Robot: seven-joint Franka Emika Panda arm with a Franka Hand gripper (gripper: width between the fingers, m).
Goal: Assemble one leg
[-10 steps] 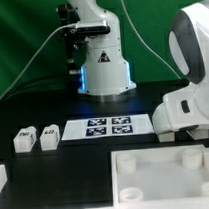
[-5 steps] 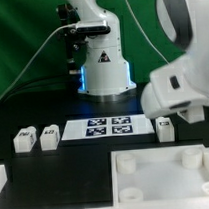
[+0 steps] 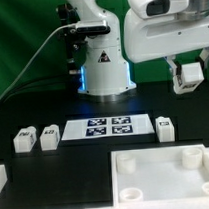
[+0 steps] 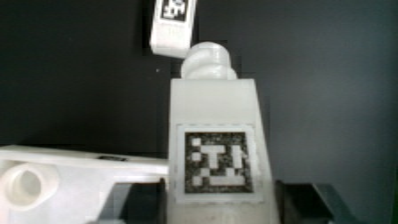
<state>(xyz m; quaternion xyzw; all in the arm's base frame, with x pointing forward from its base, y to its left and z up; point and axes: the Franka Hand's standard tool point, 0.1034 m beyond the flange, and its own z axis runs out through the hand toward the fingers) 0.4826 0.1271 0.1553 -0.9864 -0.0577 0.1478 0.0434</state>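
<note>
Half a second ago the arm hung low over the exterior view's right end of the tabletop (image 3: pixel 36 169). Now it has risen well clear, and the pincer (image 3: pixel 188 73) sits high on the exterior view's right, carrying the leg (image 4: pixel 217 120) with it. The pincer is clamped on this leg: the wrist view shows a dark finger (image 4: pixel 135 203) pressed against each side of the white block, whose square tag faces the camera. Below, a second leg (image 3: pixel 164 128) lies on the tabletop just beside the marker board (image 3: pixel 109 126). A pair of legs (image 3: pixel 36 138) lies beyond the board's other end. The big white tray (image 3: pixel 162 175) lies nearer the camera.
</note>
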